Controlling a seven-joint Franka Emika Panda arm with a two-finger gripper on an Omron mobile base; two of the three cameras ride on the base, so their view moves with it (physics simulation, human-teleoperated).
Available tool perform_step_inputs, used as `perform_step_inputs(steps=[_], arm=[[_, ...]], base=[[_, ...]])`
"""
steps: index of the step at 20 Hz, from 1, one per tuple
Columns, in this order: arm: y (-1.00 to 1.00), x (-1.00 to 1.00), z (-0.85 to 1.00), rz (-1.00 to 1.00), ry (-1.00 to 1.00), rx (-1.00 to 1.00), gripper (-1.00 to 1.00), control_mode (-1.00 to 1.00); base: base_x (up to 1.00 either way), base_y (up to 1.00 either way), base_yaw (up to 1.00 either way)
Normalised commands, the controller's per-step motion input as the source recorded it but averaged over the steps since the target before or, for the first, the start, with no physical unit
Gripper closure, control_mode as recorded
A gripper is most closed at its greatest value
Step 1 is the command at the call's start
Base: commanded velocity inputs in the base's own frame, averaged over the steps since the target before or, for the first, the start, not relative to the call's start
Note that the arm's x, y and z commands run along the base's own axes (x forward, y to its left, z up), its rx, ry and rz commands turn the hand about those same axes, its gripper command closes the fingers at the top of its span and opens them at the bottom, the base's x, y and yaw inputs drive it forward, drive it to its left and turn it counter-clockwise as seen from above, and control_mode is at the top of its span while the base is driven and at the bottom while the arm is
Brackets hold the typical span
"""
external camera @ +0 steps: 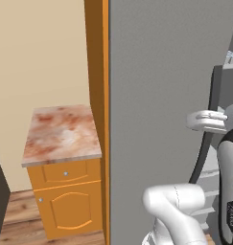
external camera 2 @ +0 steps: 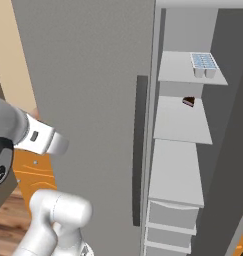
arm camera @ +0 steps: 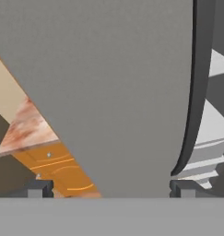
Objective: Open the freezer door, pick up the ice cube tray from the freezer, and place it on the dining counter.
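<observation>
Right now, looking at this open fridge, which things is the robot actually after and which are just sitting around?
Part of the job:
- ice cube tray, on the top freezer shelf
- freezer door, swung open
- gripper, fingers spread wide, facing the door

Just lying about:
- small dark item on the second shelf
- orange cabinet with a marbled top
- freezer drawers

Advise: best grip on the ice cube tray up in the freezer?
Probably pinch the ice cube tray at its front edge, coming straight in from the open front. It lies flat near the front right corner of the top shelf, with the side wall close on its right.
</observation>
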Motion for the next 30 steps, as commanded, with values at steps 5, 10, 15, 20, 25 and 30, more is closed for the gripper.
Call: perform_step_inputs(steps=[5,10,15,20,25,30], arm=[[0.00,0.00,0.00,0.06,-0.01,-0.06,-1.00,-1.00],[0.00,0.00,0.00,0.09,0.00,-0.10,-1.00,-1.00],[0.03,0.00,0.00,0.15,0.00,-0.11,-1.00,-1.00],[0.30,0.00,0.00,0.06,0.00,-0.13,-1.00,-1.00],[0.00,0.00,0.00,0.00,0.00,-0.02,-1.00,1.00],[0.00,0.00,0.00,0.00,0.00,0.00,-1.00,1.00]], base=[[0.00,0.00,0.00],[0.00,0.00,0.00],[0.00,0.00,0.00],[0.00,0.00,0.00],[-0.05,-0.19,-0.01],[-0.09,-0.90,-0.02]])
